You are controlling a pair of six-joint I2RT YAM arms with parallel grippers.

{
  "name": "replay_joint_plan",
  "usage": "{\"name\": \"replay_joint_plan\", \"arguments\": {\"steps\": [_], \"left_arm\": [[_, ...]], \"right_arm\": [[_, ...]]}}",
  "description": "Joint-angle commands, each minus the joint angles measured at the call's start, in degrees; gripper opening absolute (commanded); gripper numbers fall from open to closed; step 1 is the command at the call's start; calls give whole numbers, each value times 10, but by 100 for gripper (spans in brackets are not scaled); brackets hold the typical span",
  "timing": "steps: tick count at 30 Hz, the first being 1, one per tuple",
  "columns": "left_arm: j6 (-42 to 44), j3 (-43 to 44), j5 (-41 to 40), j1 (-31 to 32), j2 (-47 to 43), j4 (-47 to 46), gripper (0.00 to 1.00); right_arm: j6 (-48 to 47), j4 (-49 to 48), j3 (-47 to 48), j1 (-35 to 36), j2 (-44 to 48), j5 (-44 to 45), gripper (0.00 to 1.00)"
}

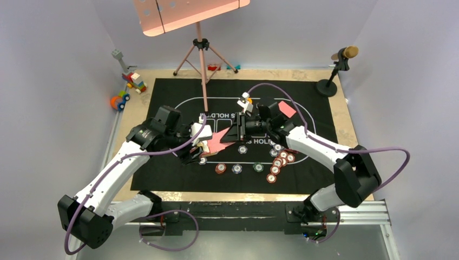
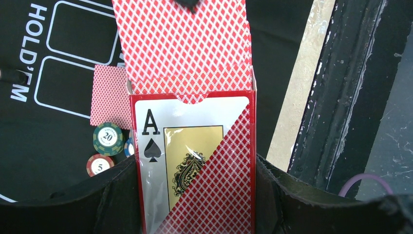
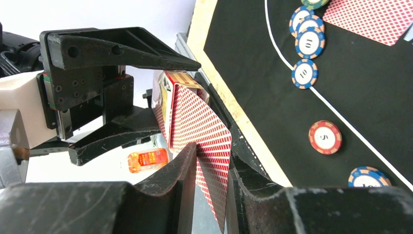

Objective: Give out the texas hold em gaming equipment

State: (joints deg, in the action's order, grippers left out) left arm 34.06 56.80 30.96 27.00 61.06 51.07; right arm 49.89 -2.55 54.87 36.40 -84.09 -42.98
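Observation:
My left gripper (image 1: 196, 146) (image 2: 195, 163) is shut on the red card box (image 2: 195, 161), which shows an ace of spades, and holds it above the mat. Pink-red-backed cards (image 2: 182, 39) stick out of the box's open top. My right gripper (image 1: 234, 134) (image 3: 212, 151) is shut on the end of a card (image 3: 214, 161) that is still at the box mouth (image 3: 168, 92). Cards lie flat on the mat. Red, green and blue chips lie on the mat: a row (image 1: 236, 168) and a cluster (image 1: 279, 160); a green 20 chip (image 2: 107, 138) and a red 5 chip (image 3: 325, 137) show close up.
The black felt mat (image 1: 162, 97) covers the table. A pink music stand's tripod (image 1: 201, 54) stands at the back centre, with one leg over the mat. A microphone on a stand (image 1: 341, 59) is at the back right, toy blocks (image 1: 127, 86) at the back left. A metal rail (image 1: 352, 214) runs along the near edge.

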Motion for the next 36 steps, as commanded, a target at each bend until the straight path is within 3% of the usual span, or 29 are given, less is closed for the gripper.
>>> {"name": "replay_joint_plan", "arguments": {"steps": [1,8,15,22,30,36], "left_arm": [[-4,29,25,-1,-9,-23,9],[-6,29,27,-1,-9,-22,9],[-5,26,26,-1,-10,-21,9],[-3,24,25,-2,-11,-22,9],[-3,25,27,-1,-10,-19,9],[-2,24,26,-1,-10,-18,9]], "right_arm": [[-23,23,-6,-20,32,5,27],[-53,72,-14,-55,59,8,23],[-96,155,-29,-126,124,19,0],[-138,238,-110,-226,182,72,0],[-63,232,-231,-287,251,187,0],[-45,259,-260,-322,282,263,0]]}}
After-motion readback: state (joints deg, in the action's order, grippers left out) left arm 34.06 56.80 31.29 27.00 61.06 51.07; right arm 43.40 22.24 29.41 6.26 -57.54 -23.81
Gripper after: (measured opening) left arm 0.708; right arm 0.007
